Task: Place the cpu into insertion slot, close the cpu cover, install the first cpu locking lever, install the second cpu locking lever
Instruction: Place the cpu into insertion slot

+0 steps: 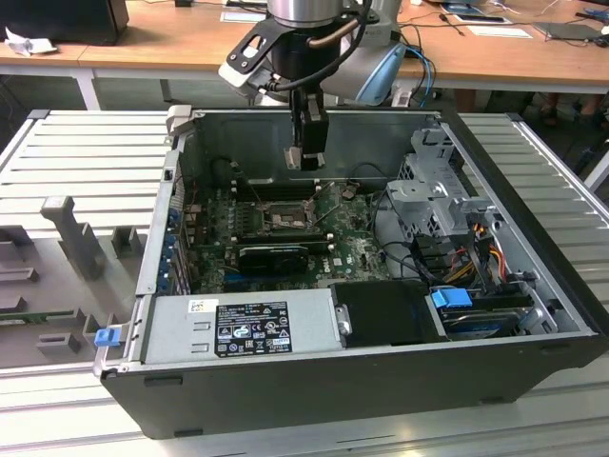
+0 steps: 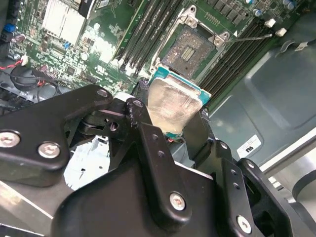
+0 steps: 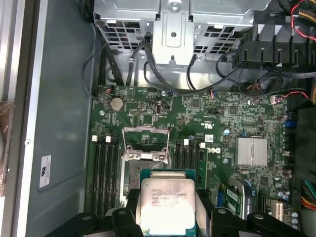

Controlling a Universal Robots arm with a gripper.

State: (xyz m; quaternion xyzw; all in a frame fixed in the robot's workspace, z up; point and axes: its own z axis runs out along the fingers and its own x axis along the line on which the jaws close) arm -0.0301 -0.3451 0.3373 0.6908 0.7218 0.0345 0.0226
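Note:
My gripper point(image 1: 306, 157) hangs inside the open computer case, above the motherboard, shut on the cpu. In both wrist views the cpu point(image 2: 173, 104) point(image 3: 165, 201) is a pale silver square with a teal edge, clamped between the black fingers point(image 2: 143, 123). The insertion slot point(image 1: 284, 219) point(image 2: 190, 48) lies open below it on the green board, its greyish contact field showing. In the first wrist view the cpu hides most of the slot. The dull-metal cpu cover point(image 3: 146, 143) stands raised at the slot's edge. A thin locking lever point(image 2: 252, 36) sticks out beside the slot.
Black memory slots point(image 3: 106, 168) flank the socket on both sides. A long black card point(image 1: 274, 255) lies in front of it. A metal drive cage point(image 1: 436, 190) with cables stands on the exterior view's right, and the power supply point(image 1: 243, 327) is at the front.

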